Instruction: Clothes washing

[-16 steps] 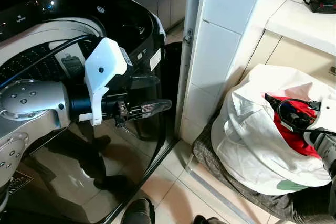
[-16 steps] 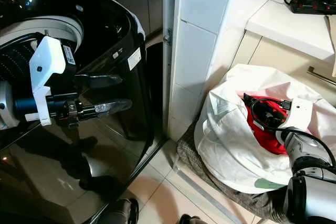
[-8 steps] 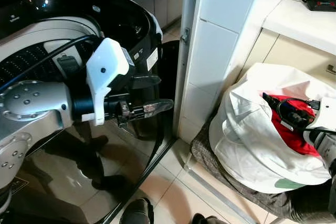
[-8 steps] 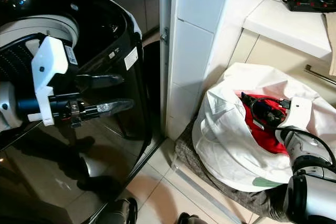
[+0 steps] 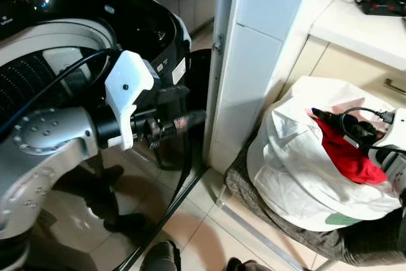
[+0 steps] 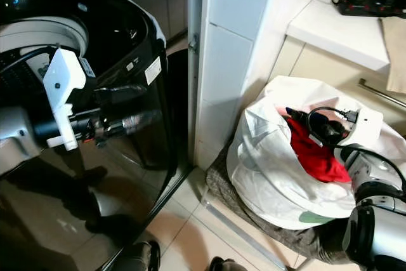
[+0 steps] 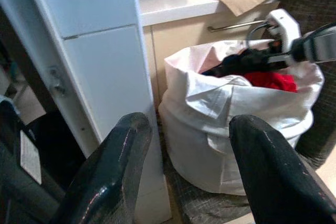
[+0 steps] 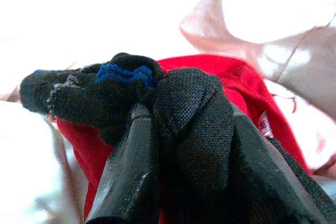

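The step in hand was drawing laundry out of the white laundry bag on the cushioned chair beside the tiled pillar. The right gripper was clamped on a black knitted garment at the bag's mouth, a red garment lying just beneath it. The next move, as I judged it, called for lifting the dark piece clear and carrying it across to the black washing machine. The left gripper hovered over the machine's front, fingers spread, holding nothing.
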Controlling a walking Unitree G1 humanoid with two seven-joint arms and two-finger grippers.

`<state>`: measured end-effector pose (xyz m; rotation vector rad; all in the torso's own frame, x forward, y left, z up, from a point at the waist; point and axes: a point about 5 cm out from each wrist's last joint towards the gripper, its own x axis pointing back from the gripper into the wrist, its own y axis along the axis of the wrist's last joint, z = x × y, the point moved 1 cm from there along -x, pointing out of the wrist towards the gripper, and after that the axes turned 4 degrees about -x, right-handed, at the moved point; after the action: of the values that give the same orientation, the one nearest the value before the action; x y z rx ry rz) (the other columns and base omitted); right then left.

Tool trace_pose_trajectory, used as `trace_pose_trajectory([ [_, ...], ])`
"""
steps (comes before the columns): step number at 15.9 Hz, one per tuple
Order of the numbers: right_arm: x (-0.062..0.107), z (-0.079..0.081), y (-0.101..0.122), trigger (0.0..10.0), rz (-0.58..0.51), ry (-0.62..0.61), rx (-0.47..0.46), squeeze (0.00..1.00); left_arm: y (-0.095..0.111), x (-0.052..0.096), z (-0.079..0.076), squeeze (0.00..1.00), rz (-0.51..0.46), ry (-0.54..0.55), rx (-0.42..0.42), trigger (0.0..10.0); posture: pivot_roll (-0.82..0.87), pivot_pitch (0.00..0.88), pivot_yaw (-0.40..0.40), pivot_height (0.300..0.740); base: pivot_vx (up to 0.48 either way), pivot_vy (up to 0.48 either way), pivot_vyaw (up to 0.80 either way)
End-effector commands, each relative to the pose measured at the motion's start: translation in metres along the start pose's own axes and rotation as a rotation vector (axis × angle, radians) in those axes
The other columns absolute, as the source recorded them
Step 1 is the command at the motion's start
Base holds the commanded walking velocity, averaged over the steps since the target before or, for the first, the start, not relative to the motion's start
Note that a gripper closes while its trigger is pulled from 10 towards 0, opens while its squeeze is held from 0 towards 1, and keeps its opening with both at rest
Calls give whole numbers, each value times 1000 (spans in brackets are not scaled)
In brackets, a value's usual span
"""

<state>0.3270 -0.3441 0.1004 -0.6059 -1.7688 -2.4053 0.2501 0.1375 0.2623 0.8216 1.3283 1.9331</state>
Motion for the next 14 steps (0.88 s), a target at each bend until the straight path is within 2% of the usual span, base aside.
trace_pose_trajectory([
  [1, 1, 1, 27, 0, -89, 40, 5, 0, -4, -5, 2, 0, -12, 50, -2, 10000, 132, 53, -69, 740, 0, 0, 0],
  [4, 5, 21, 69, 0, -217, 195, 87, 0, -2, -21, 7, 0, -81, 131, 7, 10000, 85, 25, -79, 740, 0, 0, 0],
  [6, 20, 43, 96, 0, -330, 328, 165, 0, 5, -32, 14, 0, -143, 197, -4, 10000, 57, 10, -65, 740, 0, 0, 0],
  [7, 26, 50, 102, 0, -353, 362, 196, 0, 7, -35, 14, 0, -161, 201, -9, 10000, 47, 8, -60, 740, 0, 0, 0],
  [10, 30, 46, 103, 0, -374, 291, 196, 0, 5, -46, 14, 0, -177, 209, -13, 10000, 18, 0, -44, 740, 0, 0, 0],
  [12, 34, 48, 98, 0, -361, 301, 186, 0, 5, -50, 12, 0, -186, 200, -18, 10000, 14, 0, -45, 740, 0, 0, 0],
  [14, 54, 80, 89, 0, -345, 556, 168, 0, 8, -56, 10, 0, -208, 198, -44, 10000, 9, 0, -58, 740, 0, 0, 0],
])
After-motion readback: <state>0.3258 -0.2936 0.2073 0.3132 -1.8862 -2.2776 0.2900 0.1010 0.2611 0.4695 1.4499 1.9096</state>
